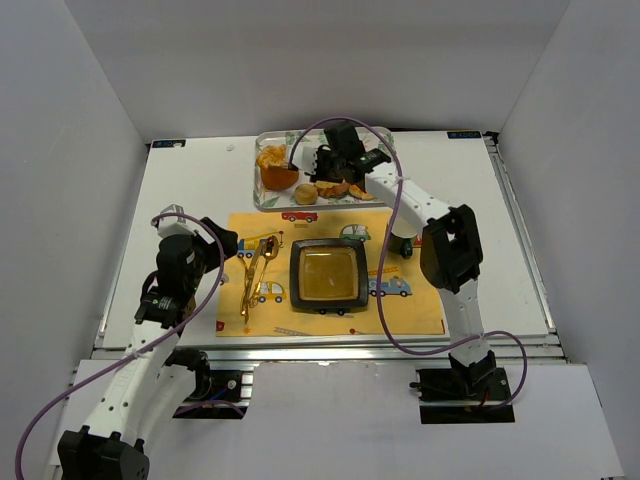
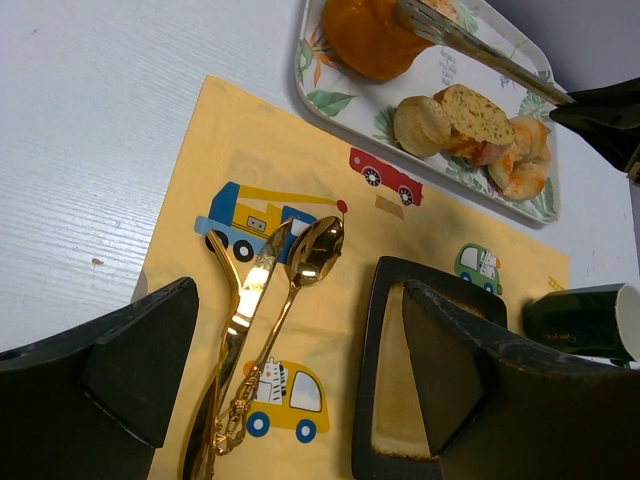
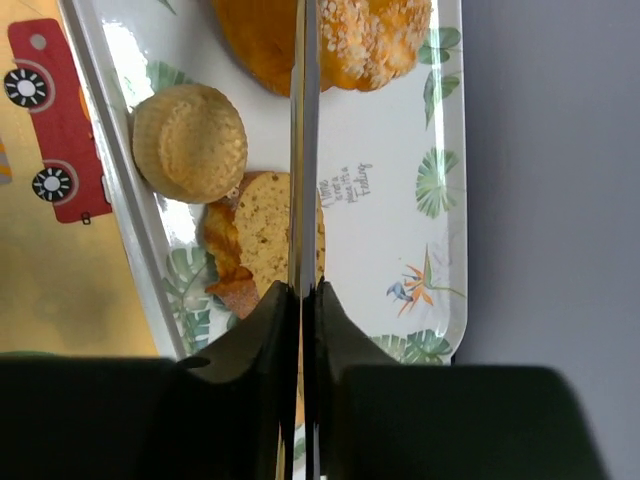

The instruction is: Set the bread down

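While the left gripper hangs above the yellow car-print placemat with its fingers spread wide and nothing between them, the right gripper is over the leaf-patterned tray at the far side of the table. Its fingers are pressed tight on thin metal tongs, seen edge-on from the right wrist. The tongs run out across the tray and over the largest bun. Whether their tip touches that bun I cannot tell.

All the bread lies on the tray. The large bun is deep orange-gold with a glossy crust and pale flakes scattered on top. Nearer the placemat edge sits a small round roll, pale tan and matte. Touching it is a cut slice with a speckled, seeded crumb and a browned crust. More golden, twisted pieces lie past the slice, towards the tray's end.

On the placemat a black square plate sits in the middle with a gold spoon and other gold cutlery just to its left. A dark green mug stands to the plate's right.
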